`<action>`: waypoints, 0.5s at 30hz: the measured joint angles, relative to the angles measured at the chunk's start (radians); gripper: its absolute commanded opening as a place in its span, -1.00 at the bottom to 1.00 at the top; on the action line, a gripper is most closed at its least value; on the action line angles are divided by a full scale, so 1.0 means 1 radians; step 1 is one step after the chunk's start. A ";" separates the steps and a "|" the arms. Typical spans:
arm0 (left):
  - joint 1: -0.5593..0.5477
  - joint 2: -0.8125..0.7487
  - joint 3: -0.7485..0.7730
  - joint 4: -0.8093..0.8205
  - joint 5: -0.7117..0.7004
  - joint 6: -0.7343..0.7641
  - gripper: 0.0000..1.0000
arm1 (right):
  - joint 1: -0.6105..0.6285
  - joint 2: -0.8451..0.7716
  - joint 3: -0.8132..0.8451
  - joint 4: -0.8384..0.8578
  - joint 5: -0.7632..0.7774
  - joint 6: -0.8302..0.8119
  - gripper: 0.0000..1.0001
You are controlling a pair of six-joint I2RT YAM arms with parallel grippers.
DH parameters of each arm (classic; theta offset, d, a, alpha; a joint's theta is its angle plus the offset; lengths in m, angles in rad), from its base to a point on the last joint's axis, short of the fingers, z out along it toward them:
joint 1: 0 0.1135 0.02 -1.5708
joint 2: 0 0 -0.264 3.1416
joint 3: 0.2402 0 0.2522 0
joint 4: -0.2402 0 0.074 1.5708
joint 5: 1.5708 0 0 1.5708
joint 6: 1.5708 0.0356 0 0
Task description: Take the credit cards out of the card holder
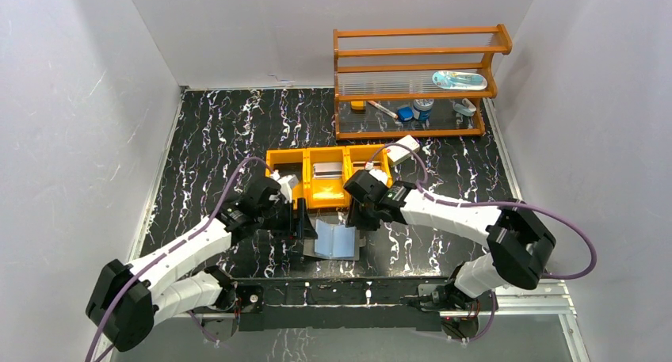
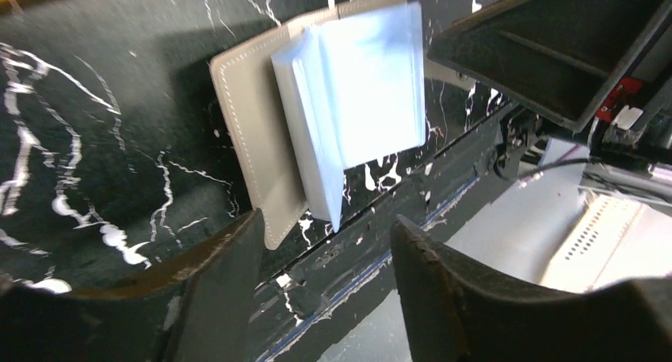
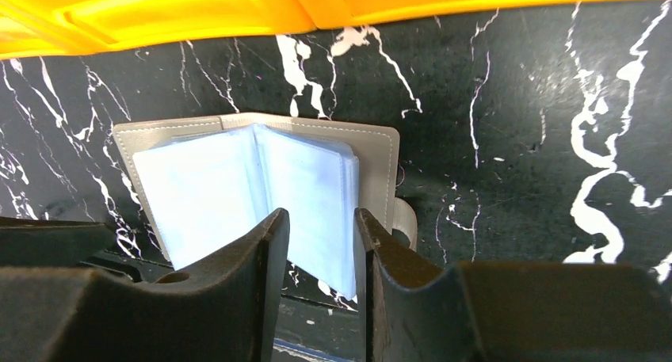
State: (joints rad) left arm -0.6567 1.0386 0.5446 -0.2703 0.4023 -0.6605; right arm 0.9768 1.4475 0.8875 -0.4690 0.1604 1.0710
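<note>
The card holder lies open near the table's front edge, with its pale blue-grey leaves fanned up. It also shows in the left wrist view and the right wrist view. No card shows in its leaves. A silvery grey card lies in the middle compartment of the orange tray. The other cards are not clear to see. My left gripper is open and empty, just left of the holder. My right gripper is narrowly open above the holder's right leaves, holding nothing.
The orange tray's wall stands just behind the holder. A white box leans at the tray's right end. A wooden rack with small items stands at the back right. The table's metal front rail runs close below the holder.
</note>
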 measured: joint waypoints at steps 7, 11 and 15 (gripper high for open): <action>0.000 -0.075 0.067 -0.093 -0.133 0.021 0.28 | -0.002 -0.017 0.073 -0.084 0.018 -0.082 -0.15; 0.000 -0.106 0.068 -0.123 -0.171 0.020 0.28 | -0.002 -0.036 0.031 -0.007 -0.065 -0.090 -0.18; 0.000 -0.111 0.071 -0.120 -0.170 0.014 0.28 | -0.002 -0.027 -0.064 0.121 -0.166 -0.066 -0.21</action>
State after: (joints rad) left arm -0.6567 0.9279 0.6159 -0.3904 0.2325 -0.6468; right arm 0.9745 1.4208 0.8230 -0.3477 -0.0055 1.0054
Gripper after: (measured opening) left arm 0.640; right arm 0.411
